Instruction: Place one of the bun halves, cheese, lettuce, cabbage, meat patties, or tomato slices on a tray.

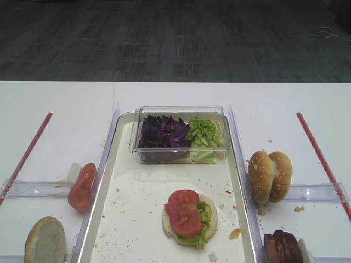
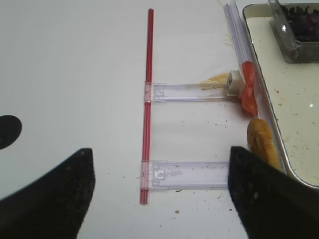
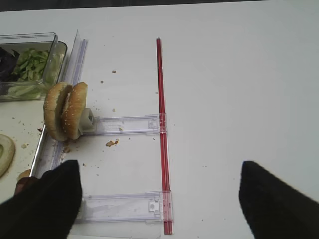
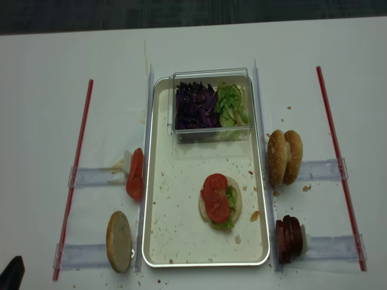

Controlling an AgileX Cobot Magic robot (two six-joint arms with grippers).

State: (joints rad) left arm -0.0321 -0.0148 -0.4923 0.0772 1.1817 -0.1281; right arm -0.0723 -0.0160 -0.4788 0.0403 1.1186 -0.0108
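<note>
On the white tray (image 1: 109, 181) lies a bun half (image 1: 189, 222) topped with lettuce and two tomato slices (image 1: 184, 211). More tomato slices (image 1: 82, 186) stand on edge left of the tray, with a bun half (image 1: 45, 240) nearer me. On the right stand two bun halves (image 1: 270, 176) and the meat patties (image 1: 282, 246). A clear box holds cabbage (image 1: 163, 133) and lettuce (image 1: 205, 134). Cheese is out of view. My left gripper (image 2: 160, 154) is open and empty over the table, its right finger beside the bun half (image 2: 261, 142). My right gripper (image 3: 159, 169) is open and empty.
Red strips (image 1: 27, 150) (image 1: 321, 156) run down the table at both sides, joined to clear plastic rails (image 2: 192, 92) (image 3: 124, 124) that hold the food on edge. Crumbs speckle the tray. The clear box (image 4: 211, 106) fills the tray's far end.
</note>
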